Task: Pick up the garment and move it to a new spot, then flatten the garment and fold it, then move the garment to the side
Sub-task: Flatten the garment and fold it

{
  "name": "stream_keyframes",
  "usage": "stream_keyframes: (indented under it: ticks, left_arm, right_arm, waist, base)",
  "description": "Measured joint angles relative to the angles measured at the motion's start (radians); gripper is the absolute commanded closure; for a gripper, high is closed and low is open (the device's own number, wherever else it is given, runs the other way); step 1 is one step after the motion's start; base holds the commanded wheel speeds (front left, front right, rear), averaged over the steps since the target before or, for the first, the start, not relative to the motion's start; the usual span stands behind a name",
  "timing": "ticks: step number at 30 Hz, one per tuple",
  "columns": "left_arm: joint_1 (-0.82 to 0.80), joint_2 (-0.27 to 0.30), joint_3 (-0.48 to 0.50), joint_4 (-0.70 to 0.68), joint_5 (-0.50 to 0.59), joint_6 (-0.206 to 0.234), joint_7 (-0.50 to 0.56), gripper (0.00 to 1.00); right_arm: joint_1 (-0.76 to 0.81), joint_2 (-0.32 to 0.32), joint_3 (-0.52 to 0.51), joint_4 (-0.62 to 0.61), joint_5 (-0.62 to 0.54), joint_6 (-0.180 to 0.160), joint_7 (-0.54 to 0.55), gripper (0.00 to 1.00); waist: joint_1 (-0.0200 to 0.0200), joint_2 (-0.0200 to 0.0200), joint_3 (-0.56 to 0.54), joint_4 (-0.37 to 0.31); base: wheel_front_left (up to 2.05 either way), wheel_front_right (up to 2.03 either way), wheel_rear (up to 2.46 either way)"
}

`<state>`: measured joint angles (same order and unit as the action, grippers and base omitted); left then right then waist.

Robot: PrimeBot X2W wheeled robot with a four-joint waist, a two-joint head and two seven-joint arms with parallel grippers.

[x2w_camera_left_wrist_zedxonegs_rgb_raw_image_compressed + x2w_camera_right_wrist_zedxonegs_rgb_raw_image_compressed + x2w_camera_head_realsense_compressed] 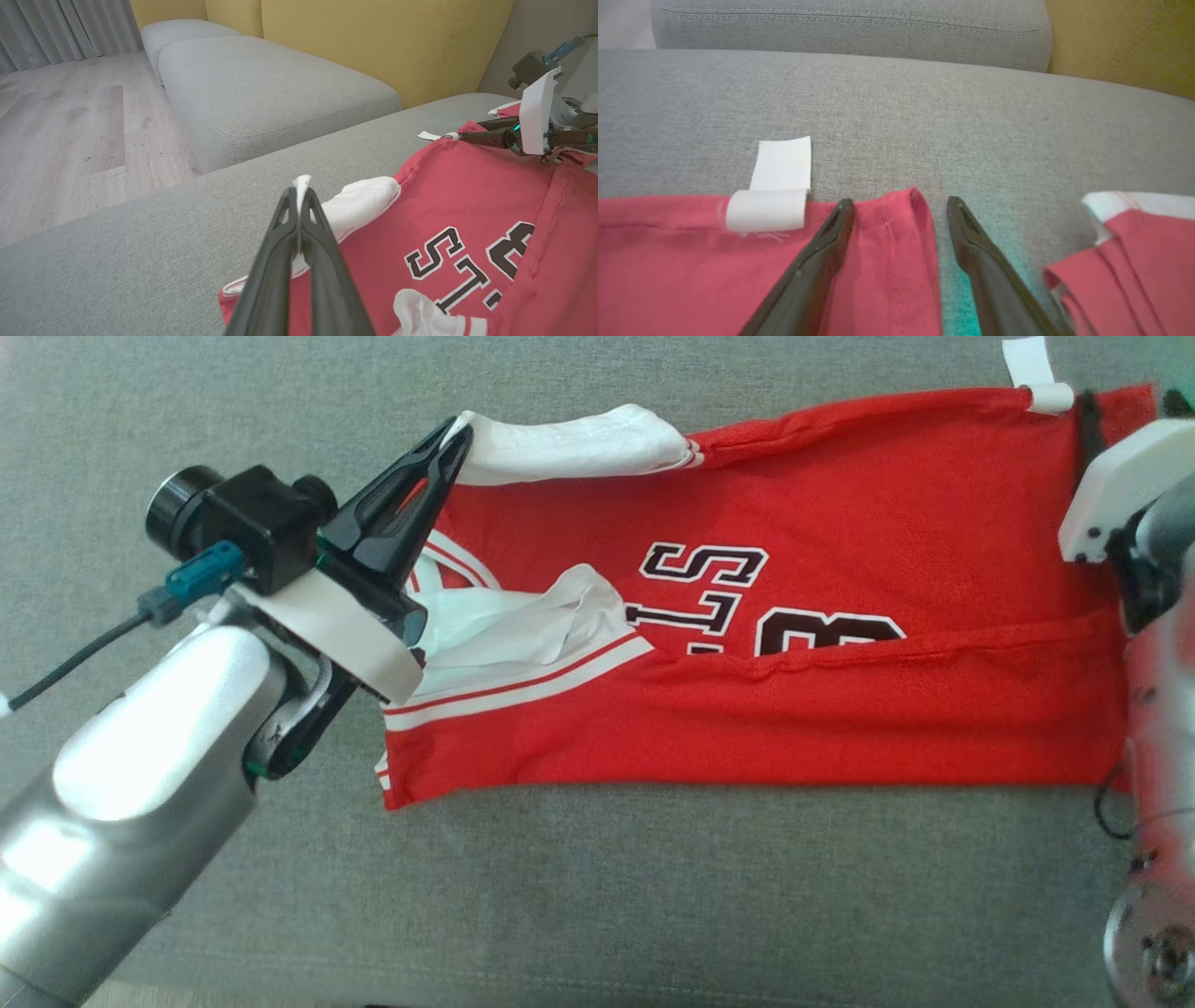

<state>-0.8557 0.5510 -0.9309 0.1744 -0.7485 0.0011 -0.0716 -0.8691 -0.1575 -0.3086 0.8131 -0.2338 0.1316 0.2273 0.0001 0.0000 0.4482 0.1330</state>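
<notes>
A red jersey (pixel 840 616) with white trim and dark lettering lies spread lengthwise on the grey sofa seat (pixel 597 896), its lower edge folded up over the print. My left gripper (pixel 459 437) is shut on the tip of a white sleeve (pixel 569 443) at the jersey's upper left corner; the left wrist view shows white cloth pinched between the closed fingertips (pixel 301 191). My right gripper (pixel 900 204) stands open at the far hem, one finger on the red cloth (pixel 887 261), the other on the bare seat. A white label (pixel 782 163) sticks out from that hem.
A second grey cushion (pixel 271 88) and a yellow backrest (pixel 383 42) rise beyond the seat. Wooden floor (pixel 60 140) and curtains lie past its left end. Another red and white fold of cloth (pixel 1134 252) lies just right of the right gripper.
</notes>
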Motion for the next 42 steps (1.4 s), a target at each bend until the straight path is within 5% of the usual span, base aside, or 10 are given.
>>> stream_keyframes:
  ticks: [1,3,11,20,31,42]
  left_arm:
    - [0.0,0.0,0.0,0.0,0.0,0.0,0.0,1.0]
    - [0.0,0.0,-0.001,0.001,0.0,0.0,0.0,1.0]
    - [-0.004,0.006,0.023,0.067,-0.007,0.014,-0.001,1.0]
    - [-0.15,0.007,0.07,0.23,-0.017,0.002,-0.004,1.0]
    - [-0.396,-0.102,0.123,0.533,0.039,-0.016,-0.15,1.0]
    - [-0.306,-0.154,0.105,0.623,0.065,-0.082,-0.181,1.0]
  right_arm:
    - [-0.014,-0.005,-0.002,0.019,-0.011,0.0,-0.003,0.0]
    - [-0.04,-0.01,-0.01,0.055,-0.035,0.0,-0.009,1.0]
    - [-0.084,-0.003,0.032,0.166,-0.036,0.0,-0.102,1.0]
    - [-0.234,0.001,0.166,0.188,0.106,0.0,-0.228,1.0]
    - [-0.33,-0.011,0.284,0.208,0.343,0.0,-0.381,1.0]
    - [-0.257,-0.081,0.478,0.236,0.519,0.0,-0.395,1.0]
  waist:
    - [0.0,0.0,0.001,0.001]
    - [0.0,0.0,0.0,0.0]
    - [0.0,0.0,-0.024,-0.032]
    - [-0.0001,0.0,-0.022,-0.075]
    - [0.0,0.0,-0.004,-0.11]
    - [-0.0002,0.0,-0.054,-0.089]
  base:
    - [0.0,0.0,0.0]
    - [0.0,0.0,0.0]
    - [0.0,0.0,0.0]
    - [0.0,0.0,0.0]
    - [0.0,0.0,0.0]
    - [0.0,0.0,0.0]
